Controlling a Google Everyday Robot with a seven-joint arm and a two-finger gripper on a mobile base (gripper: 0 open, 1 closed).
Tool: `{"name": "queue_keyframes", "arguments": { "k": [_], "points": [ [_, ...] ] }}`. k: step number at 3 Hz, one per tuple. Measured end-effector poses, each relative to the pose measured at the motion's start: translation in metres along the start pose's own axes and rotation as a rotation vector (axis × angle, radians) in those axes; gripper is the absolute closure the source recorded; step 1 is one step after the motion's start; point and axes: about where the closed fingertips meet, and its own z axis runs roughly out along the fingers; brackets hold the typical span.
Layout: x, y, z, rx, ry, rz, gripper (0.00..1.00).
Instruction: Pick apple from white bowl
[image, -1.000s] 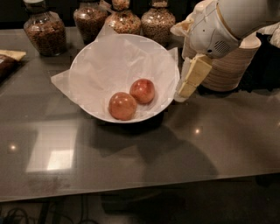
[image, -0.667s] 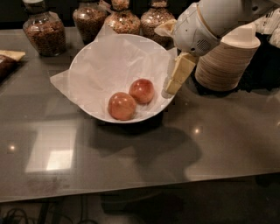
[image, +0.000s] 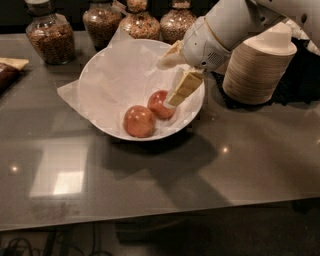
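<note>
- Nearest to us, the dark glossy desk (image: 240, 170) runs bare across the front, with a pale square of reflected light (image: 60, 175) on its left side.
- Behind that sits the white bowl (image: 95, 107), wide and shallow, its rim tilted up at the back. It is lined with crinkled white paper (image: 120, 75) that sticks out over the left rim.
- The apple (image: 139, 121) lies low in the front of the bowl on the paper. It is reddish-orange, the duller and slightly larger of the two, and nothing grips it.
- Just beside it, behind and to the right, we see a redder apple (image: 158, 103), also on the paper.
- The pincer (image: 166, 84) hangs inside the bowl, above its right half. We read it as released and holding nothing, as its two cream fingers stand apart.
- One finger (image: 184, 88) slants down, its tip at the right edge of the redder apple. We cannot tell whether it touches that apple. The other finger (image: 170, 57) points left, higher up.
- The pincer is clear of the task's apple.
- The white arm (image: 230, 25) enters from the upper right.
- To the right of the bowl stands a tall stack of paper bowls (image: 257, 70).
- At the far edge we see four glass jars of grain in a row (image: 49, 36) (image: 102, 22) (image: 140, 22) (image: 177, 22).
</note>
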Motion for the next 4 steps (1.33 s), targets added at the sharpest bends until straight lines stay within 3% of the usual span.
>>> {"name": "queue_keyframes", "arguments": {
  "k": [4],
  "points": [
    [-0.005,0.014,0.043,-0.183,-0.076,0.006,0.3]
  ]
}}
